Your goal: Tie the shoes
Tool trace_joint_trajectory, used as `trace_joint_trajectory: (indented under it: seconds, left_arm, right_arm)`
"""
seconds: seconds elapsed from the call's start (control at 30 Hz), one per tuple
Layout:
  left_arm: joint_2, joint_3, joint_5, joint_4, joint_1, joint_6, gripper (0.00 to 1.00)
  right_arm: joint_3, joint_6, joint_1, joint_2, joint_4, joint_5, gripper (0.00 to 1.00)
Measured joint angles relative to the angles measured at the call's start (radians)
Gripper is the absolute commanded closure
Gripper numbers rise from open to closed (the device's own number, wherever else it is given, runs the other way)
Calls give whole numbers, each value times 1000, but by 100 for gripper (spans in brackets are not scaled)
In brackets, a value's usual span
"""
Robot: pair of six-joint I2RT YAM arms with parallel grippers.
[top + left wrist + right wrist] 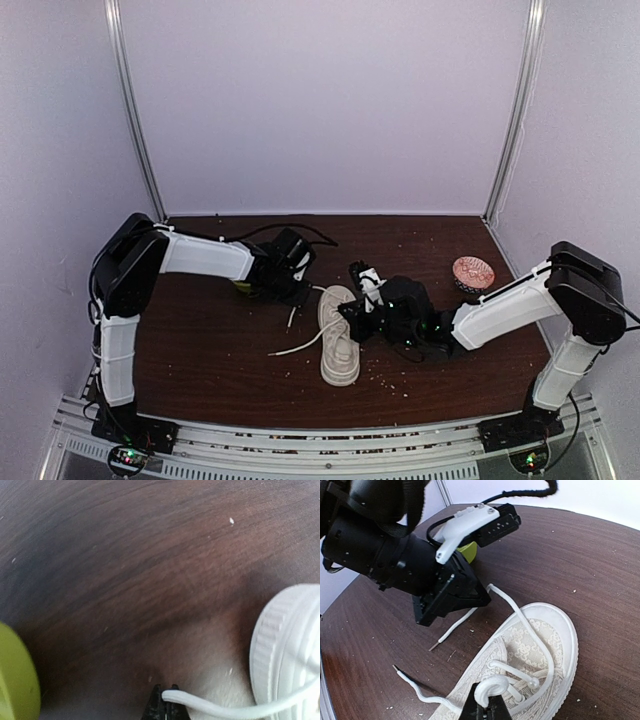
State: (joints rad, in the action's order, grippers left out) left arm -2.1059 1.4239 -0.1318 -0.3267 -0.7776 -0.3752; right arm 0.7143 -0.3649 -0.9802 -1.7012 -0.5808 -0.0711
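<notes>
Both jaws pinch laces (504,598) of sneaker (340,355); patterned bowl (473,284) seen only from top.

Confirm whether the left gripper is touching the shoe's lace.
Touching. The left wrist view shows the left gripper shut on the lace, which runs across to the sneaker.

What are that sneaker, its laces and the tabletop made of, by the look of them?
The sneaker looks like matt off-white fabric, judging by its lace-like textured upper. Its sole is probably white rubber, with moulded ribs along the edge. The laces are smooth round white cord, fibre unclear. The table looks like dark brown wood or wood-look laminate, showing grain and a faint sheen.
</notes>
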Motion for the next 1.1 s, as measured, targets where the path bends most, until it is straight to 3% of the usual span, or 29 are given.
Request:
trace_joint_trajectory:
  seconds: [0.17,0.37,0.5,0.7,0.73,0.8,0.83,0.93,1.1]
  left_arm:
    - [154,-116,8,-26,0,-63,100]
    - [459,-280,131,-126,-22,-189,100]
    - [541,-305,227,-188,-129,-301,100]
    - [497,-251,402,-162,-325,-451,100]
    - [462,-199,432,-147,-342,-471,98]
    - [419,-130,464,-120,-377,-482,67]
    - [401,-99,480,-99,-388,-483,57]
    - [389,-67,525,-47,-411,-491,47]
    - [423,-108,508,-83,-409,-462,45]
  right_arm:
    - [3,-8,4,0,20,0,100]
    - [40,-17,16,5,89,1,100]
    - [56,-28,26,13,123,12,100]
    - [84,-29,40,13,162,47,100]
    - [88,-29,40,13,166,51,100]
    - [95,-28,44,13,176,63,100]
    - [100,-28,47,13,182,69,100]
    - [109,-28,55,13,187,83,100]
    - [115,-28,71,13,191,102,100]
